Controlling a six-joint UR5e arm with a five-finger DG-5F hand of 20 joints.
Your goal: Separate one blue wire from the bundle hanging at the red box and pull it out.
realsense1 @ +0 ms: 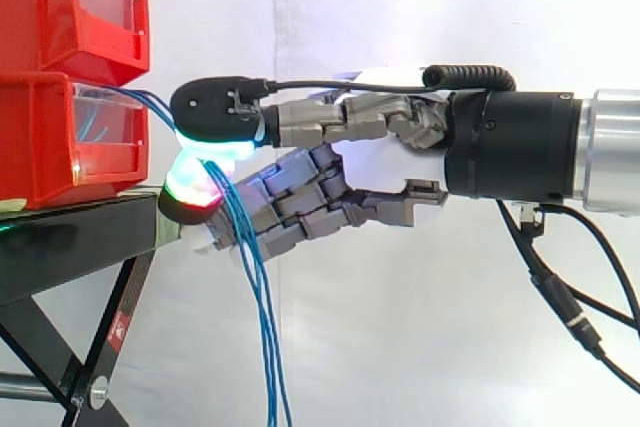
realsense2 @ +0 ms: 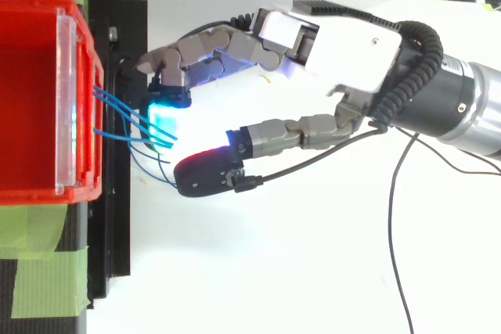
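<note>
Wires (realsense1: 262, 317): blue, several. You find them leaving the front of the lower bin (realsense1: 40, 137), arching over its lip and hanging loose past the edge of the stand (realsense1: 70, 237). They fan apart a little at the bin and run close together below. That is probably why the pinch sits high, near the bin.

Hand (realsense2: 352, 37): level, entering from the right, closed in a pinch on the wires just outside the bin. Two pads (realsense1: 212, 142) meet, the upper glowing cyan-green and the lower red-green, with the wires running between them. You cannot tell whether one strand or several is caught. The other fingers lie below the pinch, and the wires hang across them in the side view.

Upper bin (realsense1: 60, 7): red, stacked on the lower one, clear front panel.

Stand: black, bearing both bins, with green tape (realsense2: 47, 295) at its ends.

Curtain (realsense1: 420, 327): white, plain, behind everything.
</note>
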